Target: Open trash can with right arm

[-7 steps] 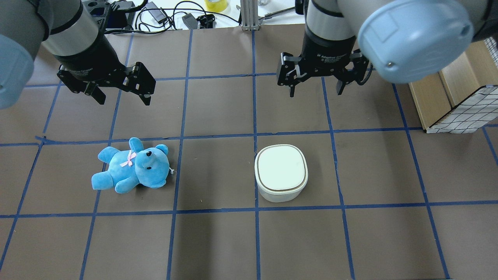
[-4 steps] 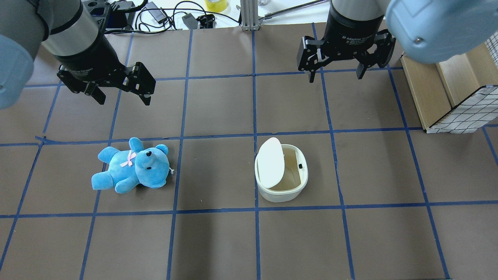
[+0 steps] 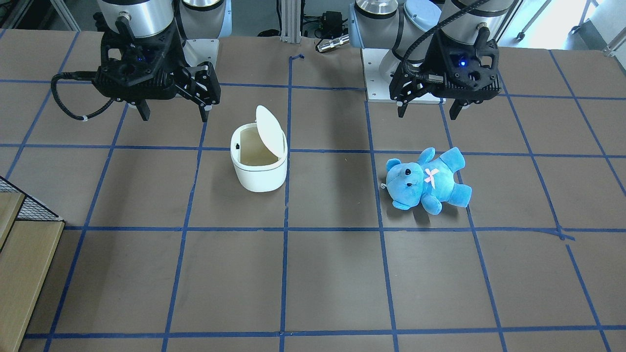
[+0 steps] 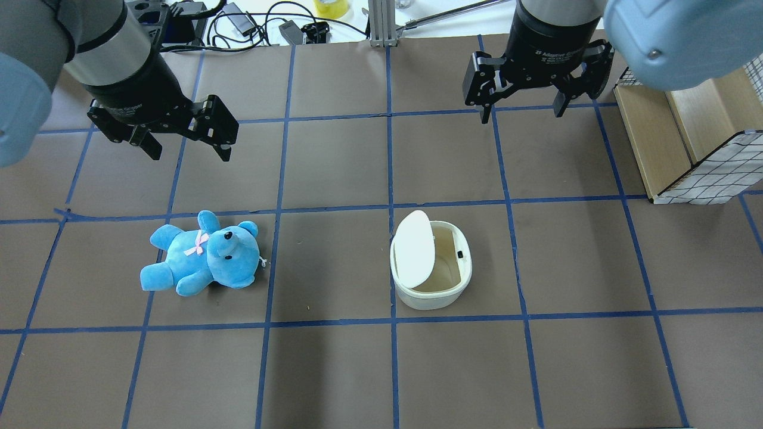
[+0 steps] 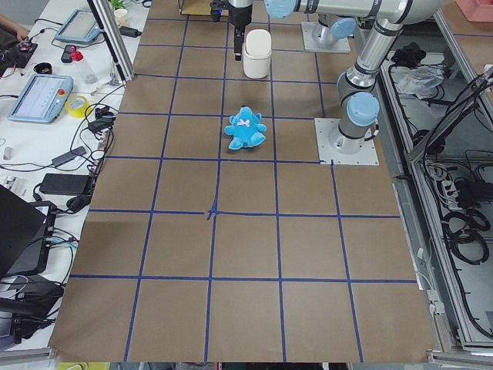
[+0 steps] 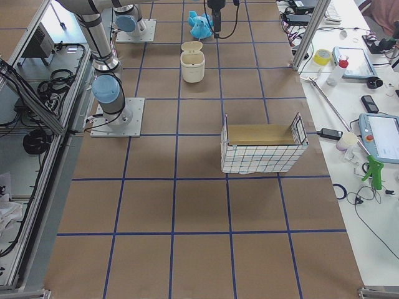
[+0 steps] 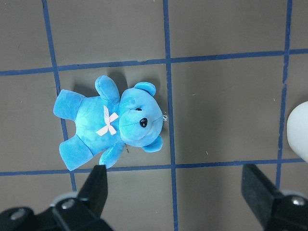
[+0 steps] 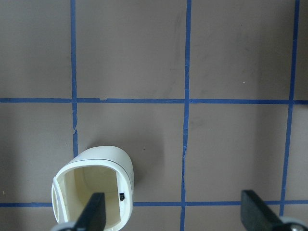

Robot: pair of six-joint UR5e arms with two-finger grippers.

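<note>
The white trash can (image 4: 430, 294) stands on the brown table with its lid (image 4: 413, 248) tilted up, and the pale inside shows. It also shows in the front view (image 3: 259, 177) and the right wrist view (image 8: 105, 162). My right gripper (image 4: 521, 113) is open and empty. It hangs high above the table, behind the can and a little to its right, apart from it (image 3: 174, 116). My left gripper (image 4: 189, 155) is open and empty above and behind a blue teddy bear (image 4: 202, 256).
A wire-mesh basket with wooden boards (image 4: 685, 137) stands at the table's right edge, near the right arm. Blue tape lines grid the table. Cables and tools lie beyond the far edge (image 4: 250, 24).
The trash can's lid went from shut to tilted open. My right gripper moved away toward the far right of the table. The left arm and the bear stayed still.
</note>
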